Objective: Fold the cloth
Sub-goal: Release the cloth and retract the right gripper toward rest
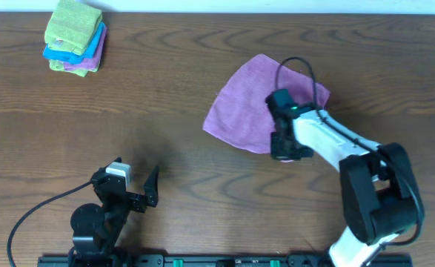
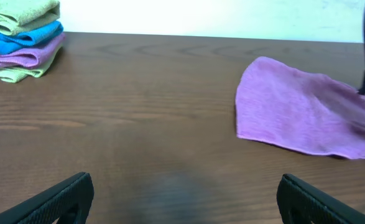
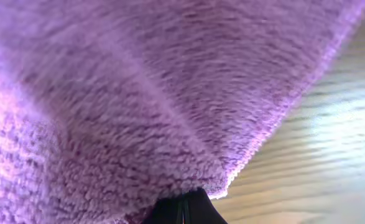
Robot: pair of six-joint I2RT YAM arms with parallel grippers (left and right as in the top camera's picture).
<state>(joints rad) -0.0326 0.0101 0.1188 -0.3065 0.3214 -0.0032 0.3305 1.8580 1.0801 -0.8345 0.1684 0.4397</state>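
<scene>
Lying right of centre on the wooden table [image 1: 202, 59], the lilac square microfibre cloth [image 1: 250, 104] has your right pincer [image 1: 283, 147] at its lower edge; that pincer is clamped shut. Your left pincer [image 2: 185, 186], spread apart, sits well away, lower left.

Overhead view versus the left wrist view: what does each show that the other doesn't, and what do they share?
Only overhead: the whole right arm, with the right hand at the lilac cloth's near edge. Only the left wrist: a low side-on look, the stack of folded cloths showing its layers edge-on, the left hand's open fingertips framing the bottom. Both: the cloth, the stack, the wooden table.
</scene>
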